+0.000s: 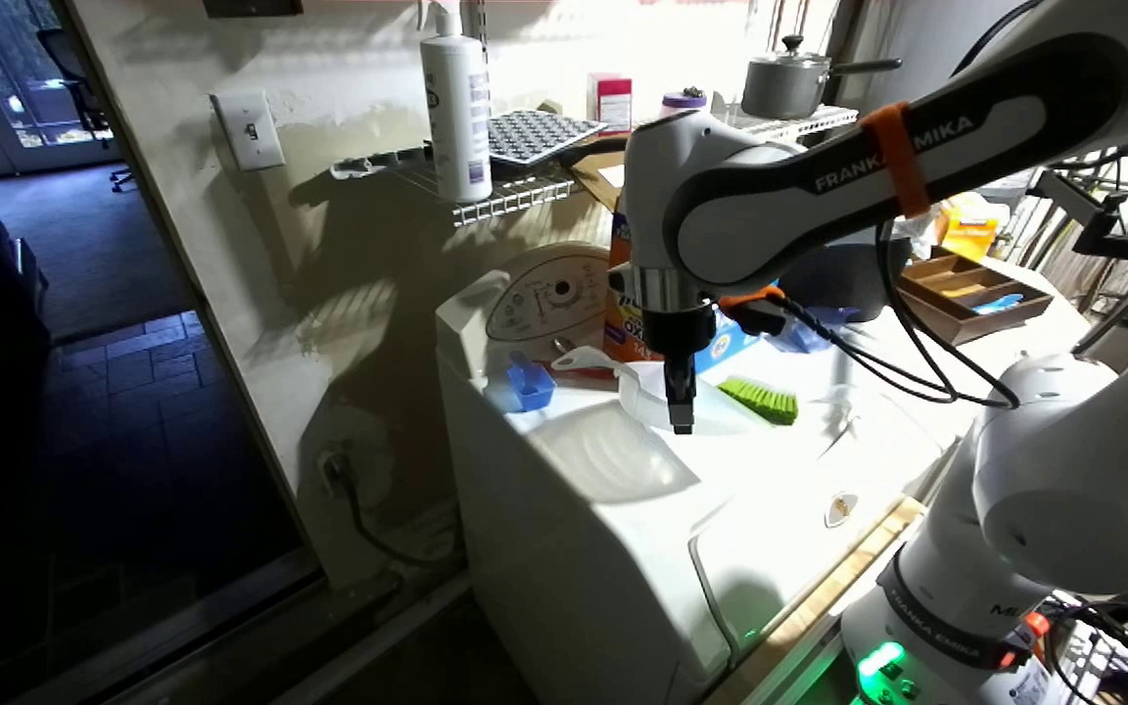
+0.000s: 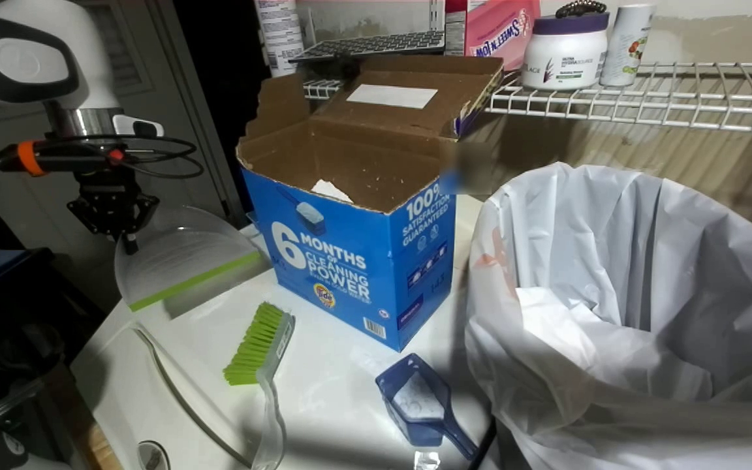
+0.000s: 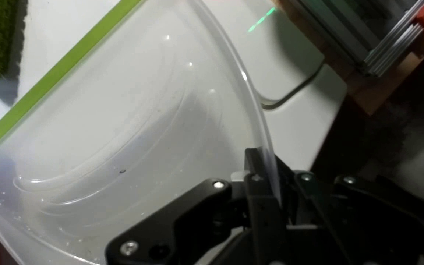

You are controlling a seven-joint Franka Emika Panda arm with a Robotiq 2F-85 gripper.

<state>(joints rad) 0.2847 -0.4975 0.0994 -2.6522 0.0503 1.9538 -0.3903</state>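
Where the back wall of the clear dustpan (image 3: pixel 131 147) curves up to its rim, the gripper (image 3: pixel 269 162) pinches it between black fingers (image 3: pixel 253 158), one inside the pan and one outside. Most of the pan spreads left of them in the wrist view, specked with bits, its green lip (image 3: pixel 55 74) on the far side; whether its base touches down I cannot tell. Below is a white appliance top (image 2: pixel 330 391). On it, right of the pan in an exterior view, lie a green-bristled brush (image 2: pixel 255 346) and a navy scoop (image 2: pixel 418 405); an open blue box (image 2: pixel 337 261) stands behind them, left of a bag-lined bin (image 2: pixel 506 359). A wire shelf (image 2: pixel 611 108) runs above. Left of the scuffed wall (image 1: pixel 231 235), dim floor tiles (image 1: pixel 148 357) lead toward glass doors (image 1: pixel 45 103).
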